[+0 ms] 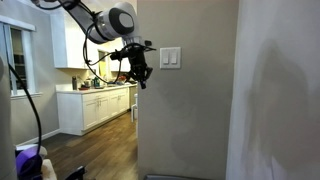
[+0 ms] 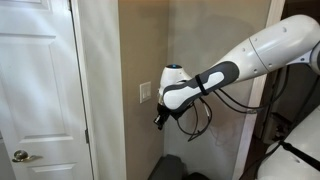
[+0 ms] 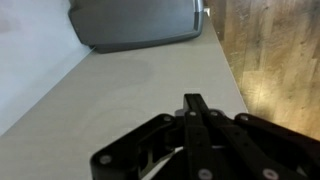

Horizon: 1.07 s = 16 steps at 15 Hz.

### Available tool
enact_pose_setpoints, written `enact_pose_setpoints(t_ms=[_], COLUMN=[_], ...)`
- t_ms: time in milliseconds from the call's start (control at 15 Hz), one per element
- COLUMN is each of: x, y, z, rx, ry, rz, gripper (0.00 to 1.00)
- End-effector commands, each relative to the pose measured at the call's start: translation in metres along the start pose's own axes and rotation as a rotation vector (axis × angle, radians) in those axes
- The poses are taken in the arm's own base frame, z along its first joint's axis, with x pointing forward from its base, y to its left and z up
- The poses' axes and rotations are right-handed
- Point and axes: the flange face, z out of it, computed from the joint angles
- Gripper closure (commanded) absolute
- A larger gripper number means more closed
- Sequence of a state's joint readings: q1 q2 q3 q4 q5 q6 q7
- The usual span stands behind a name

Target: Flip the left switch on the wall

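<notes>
The wall [image 1: 190,110] is a tall beige-grey section with one white switch plate [image 1: 171,58]. The left switch [image 1: 168,58] is the left-hand rocker on it. The plate also shows in an exterior view [image 2: 147,92], seen from the side, where the two rockers cannot be told apart. My black gripper [image 1: 140,72] hangs just left of and slightly below the plate, close to the wall's edge and apart from the switch. It also shows in an exterior view [image 2: 160,120]. In the wrist view the fingers [image 3: 192,102] are pressed together and empty against the wall [image 3: 120,90].
A white door [image 2: 40,90] stands beside the wall corner. White kitchen cabinets [image 1: 95,105] and a wood floor [image 1: 95,150] lie beyond the wall's edge. A dark grey bin-like object [image 3: 140,25] sits on the floor below the gripper.
</notes>
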State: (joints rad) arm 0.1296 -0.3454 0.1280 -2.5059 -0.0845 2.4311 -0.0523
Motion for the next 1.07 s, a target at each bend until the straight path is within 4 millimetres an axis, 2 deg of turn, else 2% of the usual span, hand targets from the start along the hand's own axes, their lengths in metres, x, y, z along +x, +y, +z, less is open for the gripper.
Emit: enact_pose_setpoints(t_ms=[0, 267, 467, 1000], x=[0.033, 0.059, 0.073, 0.086], y=[0.009, 0.014, 0.021, 0.041], z=[-0.003, -0.015, -0.025, -0.030], rx=[-0.099, -0.199, -0.216, -0.222], ry=[0.036, 0.095, 0.184, 0.333], rz=[-0.038, -0.059, 0.040, 0.303], gripper=[1.00, 1.00, 1.00, 1.00])
